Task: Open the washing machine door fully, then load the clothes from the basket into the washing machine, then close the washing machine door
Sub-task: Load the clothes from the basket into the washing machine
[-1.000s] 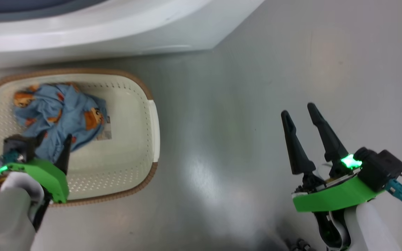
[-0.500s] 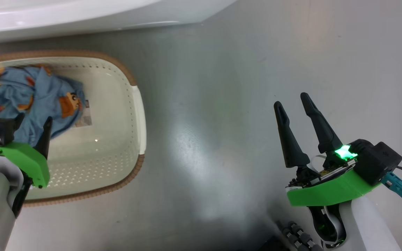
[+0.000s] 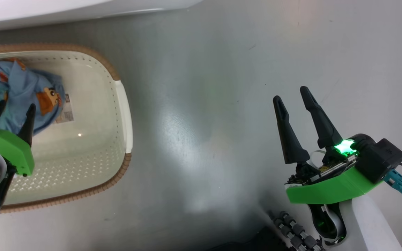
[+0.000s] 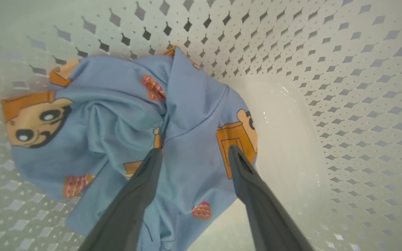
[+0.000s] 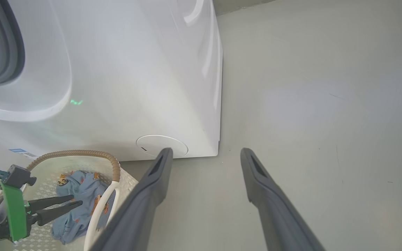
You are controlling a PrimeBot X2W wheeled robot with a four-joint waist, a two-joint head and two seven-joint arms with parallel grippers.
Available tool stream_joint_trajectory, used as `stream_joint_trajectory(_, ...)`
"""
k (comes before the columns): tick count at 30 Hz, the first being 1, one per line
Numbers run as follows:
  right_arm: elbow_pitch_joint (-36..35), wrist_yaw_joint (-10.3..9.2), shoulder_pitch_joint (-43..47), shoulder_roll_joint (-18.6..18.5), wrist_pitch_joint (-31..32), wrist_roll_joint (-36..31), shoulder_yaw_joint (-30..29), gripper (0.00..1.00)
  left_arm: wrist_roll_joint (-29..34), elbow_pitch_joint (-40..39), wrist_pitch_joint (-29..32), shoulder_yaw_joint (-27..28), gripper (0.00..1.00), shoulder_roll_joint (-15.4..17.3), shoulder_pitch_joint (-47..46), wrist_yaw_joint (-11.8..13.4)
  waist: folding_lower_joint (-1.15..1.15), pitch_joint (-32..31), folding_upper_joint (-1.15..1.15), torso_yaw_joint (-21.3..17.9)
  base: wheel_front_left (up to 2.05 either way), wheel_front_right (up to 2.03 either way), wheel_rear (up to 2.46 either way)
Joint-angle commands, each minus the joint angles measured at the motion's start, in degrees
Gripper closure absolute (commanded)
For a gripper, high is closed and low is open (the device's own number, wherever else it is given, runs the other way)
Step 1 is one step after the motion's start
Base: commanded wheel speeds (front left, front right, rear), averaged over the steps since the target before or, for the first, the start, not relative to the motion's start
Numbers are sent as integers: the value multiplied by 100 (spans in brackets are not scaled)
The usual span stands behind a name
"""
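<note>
The basket (image 3: 121, 104) stands on the floor (image 3: 204, 104) just in front of the washing machine (image 5: 134, 69), close to its lower front panel. The clothes (image 4: 117, 115), seen as one crumpled light blue garment with orange-brown cartoon figures, lie inside the basket against its far wall and partly cover the label sticker (image 3: 65, 112) on the basket floor.

Left gripper (image 4: 195, 150): positioned inside the basket, fingers spread wide, tips over the garment. Nothing is clamped between them; whether the tips touch the fabric cannot be determined.

Right gripper (image 3: 291, 94): fingers wide apart, holding nothing, located over bare floor, well apart from the basket. In its wrist view the fingers point toward the machine's lower right corner, near the round flap (image 5: 162, 145).

The grey-blue gasket (image 5: 9, 52) is visible at the machine's opening.
</note>
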Motion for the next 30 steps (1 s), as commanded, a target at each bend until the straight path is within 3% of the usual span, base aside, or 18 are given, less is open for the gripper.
stream_joint_trajectory(1, -143, 9, 119, 30, -27, 41, 172, 0, -80, 29, -31, 58, 0, 291, -5, -17, 0, 51, 0, -36, 0, 0, 0)
stream_joint_trajectory(18, -245, 9, 87, 30, -27, -72, 392, 0, -556, 270, -31, -420, 0, 458, -195, -17, 0, 188, 0, -184, 0, 0, 0)
stream_joint_trajectory(19, -260, 9, 95, 30, -27, -100, 410, 0, -648, 286, -31, -502, 5, 471, -212, -17, 0, 186, 0, -197, 0, 0, 0)
stream_joint_trajectory(20, -262, 9, 98, 30, -27, -115, 422, 0, -696, 297, -31, -546, 30, 478, -216, -17, 0, 182, 0, -207, 0, 0, 0)
stream_joint_trajectory(21, -264, 9, 101, 30, -27, -127, 435, 0, -762, 292, -31, -601, 62, 478, -204, -17, 0, 176, 0, -218, 0, 0, 0)
stream_joint_trajectory(23, -267, 9, 104, 30, -27, -151, 452, 0, -891, 281, -31, -684, 100, 507, -215, -17, 0, 164, 0, -233, 0, 0, 0)
stream_joint_trajectory(30, -271, 9, 125, 30, -27, -243, 395, 0, -1286, 186, -31, -828, 100, 496, -270, -17, 0, 58, 0, -131, 0, 0, 0)
